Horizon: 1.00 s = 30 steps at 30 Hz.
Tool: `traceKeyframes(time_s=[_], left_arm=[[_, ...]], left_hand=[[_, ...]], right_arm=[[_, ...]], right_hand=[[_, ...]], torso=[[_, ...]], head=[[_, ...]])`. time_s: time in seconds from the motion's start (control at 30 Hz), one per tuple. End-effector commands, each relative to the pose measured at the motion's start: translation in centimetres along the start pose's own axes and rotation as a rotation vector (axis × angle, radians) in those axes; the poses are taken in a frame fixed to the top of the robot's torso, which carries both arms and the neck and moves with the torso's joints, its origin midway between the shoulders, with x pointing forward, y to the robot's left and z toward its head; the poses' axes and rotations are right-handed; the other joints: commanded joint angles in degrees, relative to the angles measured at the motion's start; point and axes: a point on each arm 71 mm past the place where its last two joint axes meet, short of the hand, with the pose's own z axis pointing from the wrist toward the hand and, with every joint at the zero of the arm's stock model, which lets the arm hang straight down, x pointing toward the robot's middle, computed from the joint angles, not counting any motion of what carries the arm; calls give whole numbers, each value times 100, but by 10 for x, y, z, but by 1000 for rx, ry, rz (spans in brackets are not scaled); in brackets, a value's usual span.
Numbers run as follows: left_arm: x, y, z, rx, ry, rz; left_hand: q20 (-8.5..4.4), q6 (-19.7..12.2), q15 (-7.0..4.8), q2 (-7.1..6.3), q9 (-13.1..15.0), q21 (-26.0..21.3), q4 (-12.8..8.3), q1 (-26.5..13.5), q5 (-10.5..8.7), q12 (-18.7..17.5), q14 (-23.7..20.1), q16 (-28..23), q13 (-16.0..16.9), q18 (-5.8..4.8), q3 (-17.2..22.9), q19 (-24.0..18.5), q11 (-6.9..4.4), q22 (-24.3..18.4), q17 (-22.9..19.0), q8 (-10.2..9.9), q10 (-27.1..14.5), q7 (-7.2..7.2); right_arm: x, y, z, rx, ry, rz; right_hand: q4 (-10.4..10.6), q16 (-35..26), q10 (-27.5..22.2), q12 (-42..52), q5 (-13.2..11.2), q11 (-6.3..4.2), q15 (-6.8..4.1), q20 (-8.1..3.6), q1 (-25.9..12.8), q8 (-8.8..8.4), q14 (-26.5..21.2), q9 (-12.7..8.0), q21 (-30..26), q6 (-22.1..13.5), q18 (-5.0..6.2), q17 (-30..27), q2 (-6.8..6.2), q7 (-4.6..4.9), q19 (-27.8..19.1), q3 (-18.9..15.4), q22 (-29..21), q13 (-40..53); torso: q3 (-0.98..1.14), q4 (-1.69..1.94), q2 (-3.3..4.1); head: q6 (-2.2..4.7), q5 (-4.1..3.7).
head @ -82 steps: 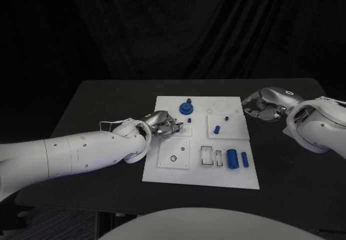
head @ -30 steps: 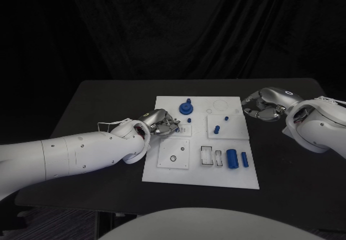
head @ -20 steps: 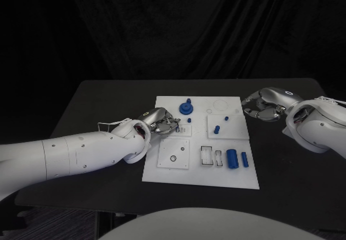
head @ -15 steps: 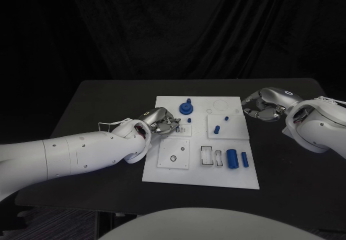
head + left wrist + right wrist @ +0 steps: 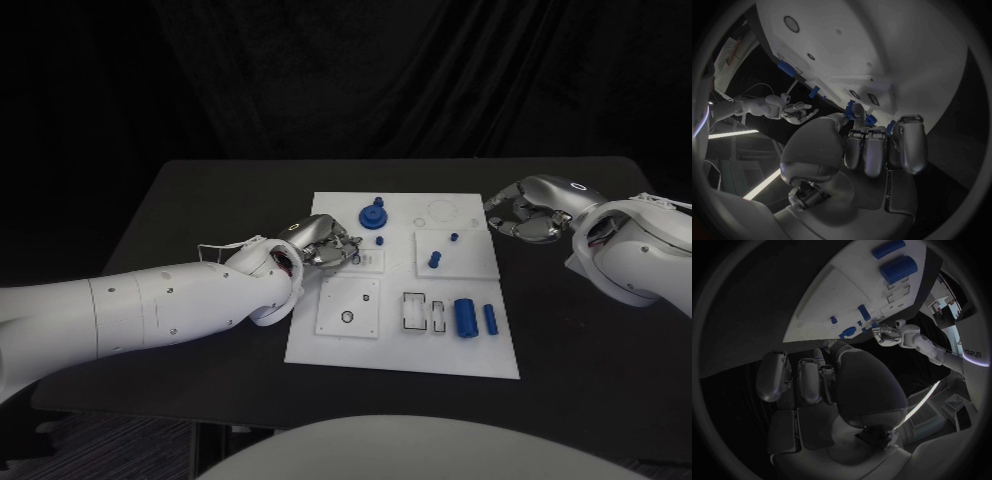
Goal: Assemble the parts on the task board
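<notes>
The white task board (image 5: 332, 345) lies mid-table. On it stand a blue gear-like piece (image 5: 374, 213), small blue pegs (image 5: 379, 240) (image 5: 453, 237) (image 5: 433, 259), a thick blue cylinder (image 5: 464, 316) and a thin one (image 5: 490, 319). My left hand (image 5: 325, 243) hovers at the board's left edge beside a small square plate (image 5: 368, 260). Its fingers (image 5: 870, 150) are curled in with the thumb across them, and I see nothing held. Blue parts show just behind the fingertips. My right hand (image 5: 524, 215) hangs right of the board, its fingers (image 5: 807, 380) curled on nothing.
A square plate with a round hole (image 5: 348, 307) and two narrow slots (image 5: 424, 311) sit on the board's near half. Bare black table (image 5: 216, 210) surrounds the board. My left forearm (image 5: 159, 305) lies across the table's near left.
My left hand has crept a little toward the far side of the board, closer to the gear-like piece. The right hand and the parts have not moved.
</notes>
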Motion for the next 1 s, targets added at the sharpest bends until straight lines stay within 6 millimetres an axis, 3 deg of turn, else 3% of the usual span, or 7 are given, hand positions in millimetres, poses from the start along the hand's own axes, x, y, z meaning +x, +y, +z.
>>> traceKeyframes(time_s=[0.03,1.0], left_arm=[[2,-2,-1,13,2,3],[8,2,-2,-2,23,4]], left_hand=[[-24,-10,-35,-13,92,-18,-3,29,-14,14,605,15,1496,-62,46,53,-39,1058,1509,-16,596,-36],[-22,-7,-32,-10,87,-34,5,32,-39,14,605,15,1496,-59,76,47,-36,1054,1509,-31,596,-32]], right_arm=[[1,-1,-1,10,7,1],[2,-1,-1,11,9,1]], right_hand=[[-1,-21,17,-29,27,35,34,-4,-47,-10,206,-6,-11,32,78,-5,-8,-11,-31,37,909,872],[-1,-21,17,-29,27,35,34,-4,-47,-10,206,-6,-11,32,78,-5,-8,-11,-31,37,909,872]], torso=[[1,3,-3],[-4,-5,-2]], head=[[-1,0],[-1,16]])
